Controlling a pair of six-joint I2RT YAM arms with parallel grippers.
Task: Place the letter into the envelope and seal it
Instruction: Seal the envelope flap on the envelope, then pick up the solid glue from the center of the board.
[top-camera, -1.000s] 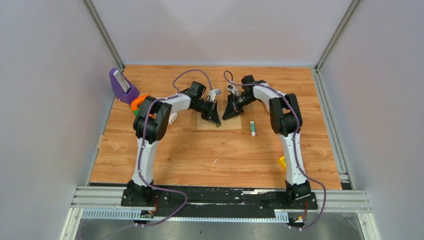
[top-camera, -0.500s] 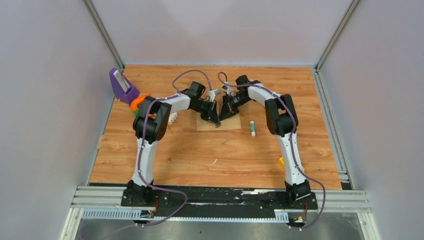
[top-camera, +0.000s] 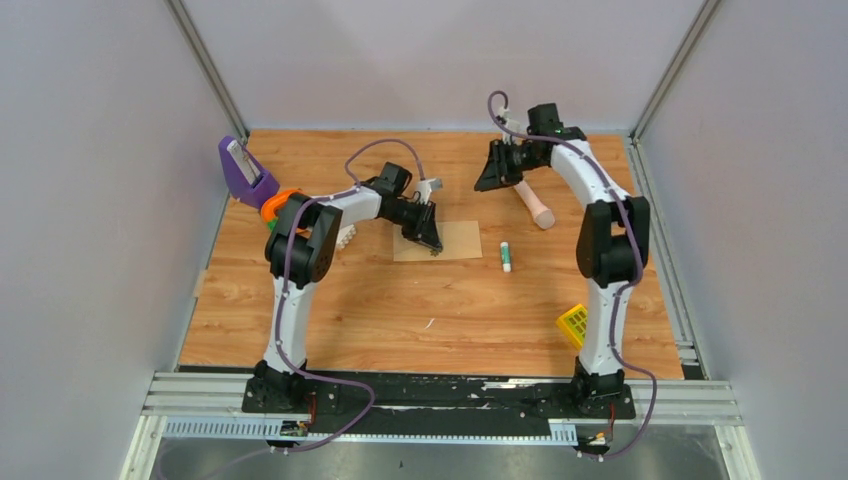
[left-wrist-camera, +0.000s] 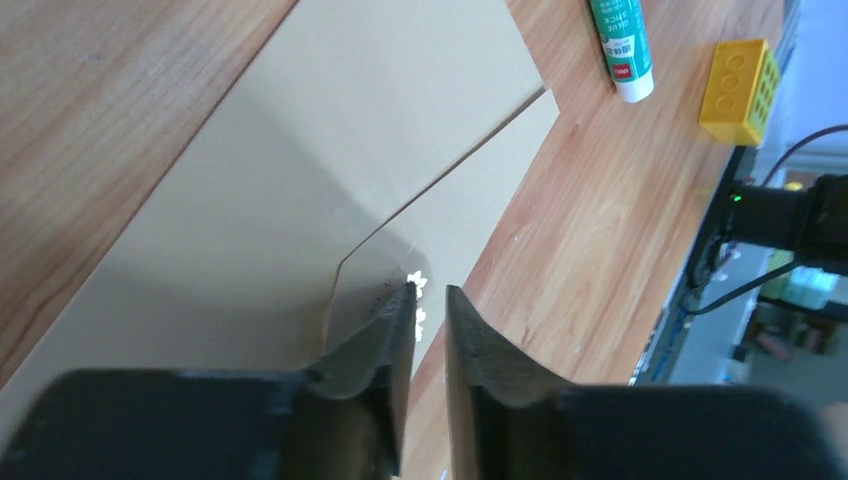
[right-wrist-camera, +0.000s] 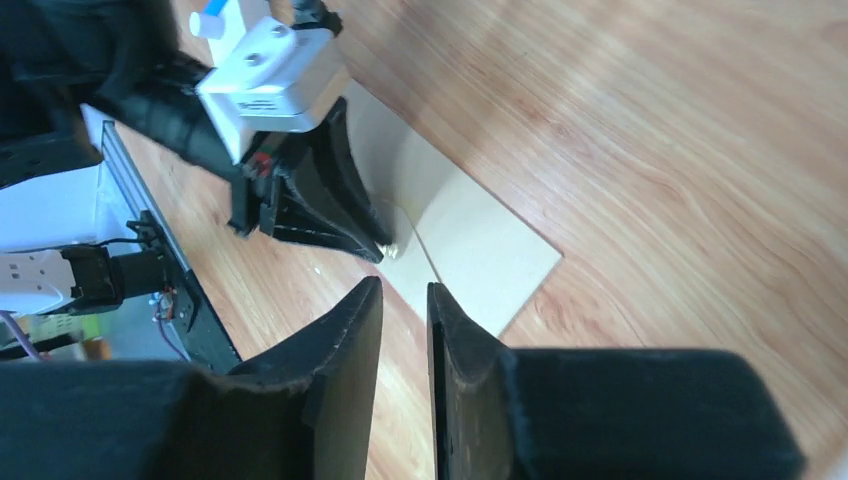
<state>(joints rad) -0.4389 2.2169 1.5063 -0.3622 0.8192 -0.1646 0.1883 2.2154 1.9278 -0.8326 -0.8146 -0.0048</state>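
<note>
The tan envelope (top-camera: 458, 240) lies flat mid-table with its pointed flap folded down over the body (left-wrist-camera: 300, 150). My left gripper (top-camera: 433, 246) points down at the flap's tip. In the left wrist view its jaws (left-wrist-camera: 430, 288) stand a narrow gap apart with nothing between them, and one fingertip (left-wrist-camera: 405, 295) touches the flap tip. My right gripper (top-camera: 482, 183) hangs raised toward the back right, well off the envelope (right-wrist-camera: 470, 240). Its jaws (right-wrist-camera: 403, 284) are slightly open and empty. The letter is hidden from every view.
A green-and-white glue stick (top-camera: 506, 257) lies just right of the envelope. A pinkish cylinder (top-camera: 537, 207) rests under the right arm. A yellow brick (top-camera: 572, 324) sits near the right base. A purple holder (top-camera: 243, 172) and an orange object (top-camera: 278, 203) stand at the left edge.
The right arm has lifted off the envelope and swung to the back right, uncovering the pinkish cylinder. Both grippers' jaws have parted a little. The left gripper stays at the flap tip.
</note>
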